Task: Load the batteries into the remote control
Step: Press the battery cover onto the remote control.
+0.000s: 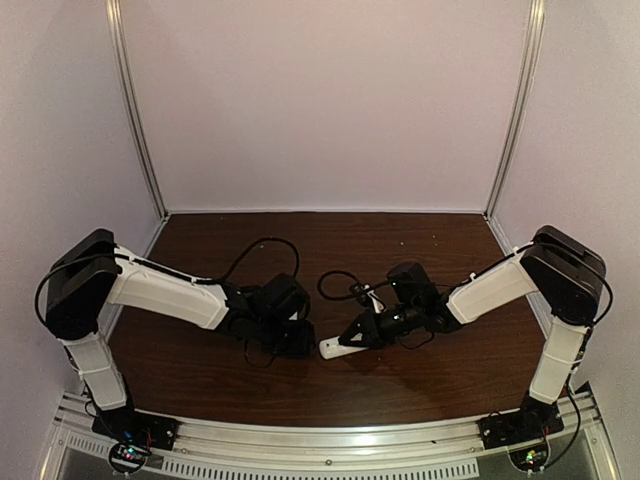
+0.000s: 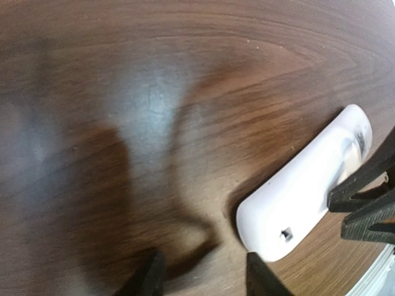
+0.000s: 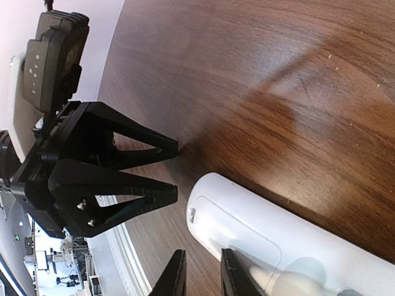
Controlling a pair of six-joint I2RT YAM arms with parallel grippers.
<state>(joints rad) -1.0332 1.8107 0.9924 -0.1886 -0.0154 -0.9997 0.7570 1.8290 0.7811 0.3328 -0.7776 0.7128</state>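
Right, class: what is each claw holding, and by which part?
Left claw: nothing, open near the remote control. Right claw: against the remote; no grip on it.

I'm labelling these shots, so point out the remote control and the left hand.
remote control (image 2: 302,188): left wrist view, middle of its white body.
left hand (image 3: 177,169): right wrist view, midway between its black fingertips.

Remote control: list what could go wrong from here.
1. The right gripper is open at the remote control's edge and has no grip on it, so the remote could twist or slip away.
2. The left gripper, open and empty, sits close to the remote's end. Moving in could knock the remote away.
3. No batteries show in any view, so loading may stall.
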